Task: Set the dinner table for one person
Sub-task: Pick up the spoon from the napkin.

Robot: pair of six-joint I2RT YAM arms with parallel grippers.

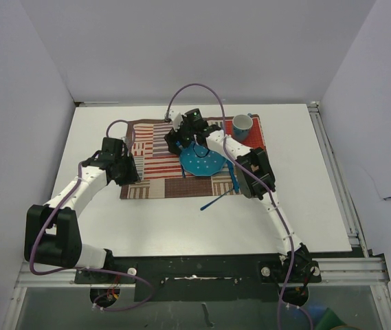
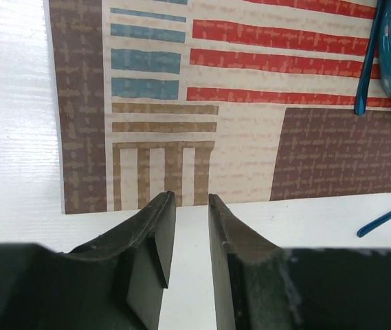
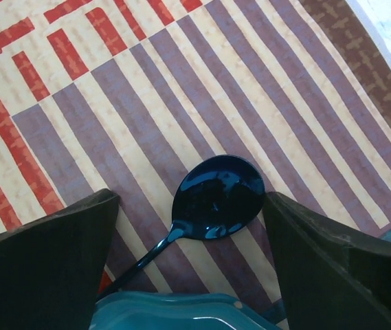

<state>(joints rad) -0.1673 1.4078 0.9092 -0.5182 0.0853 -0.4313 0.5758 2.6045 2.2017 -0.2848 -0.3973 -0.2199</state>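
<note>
The white dinner table carries a striped patchwork mat with a blue plate on it. A dark blue spoon lies on the mat beside the plate rim. My right gripper is open, with the spoon's bowl between its wide fingers but not gripped. It hovers over the mat at the plate's far left. My left gripper sits over the mat's near left part. Its jaws are slightly apart and hold nothing.
A blue-and-white mug stands at the mat's far right corner. One blue utensil lies right of the plate and another on the table in front of the mat. Grey walls close in the table.
</note>
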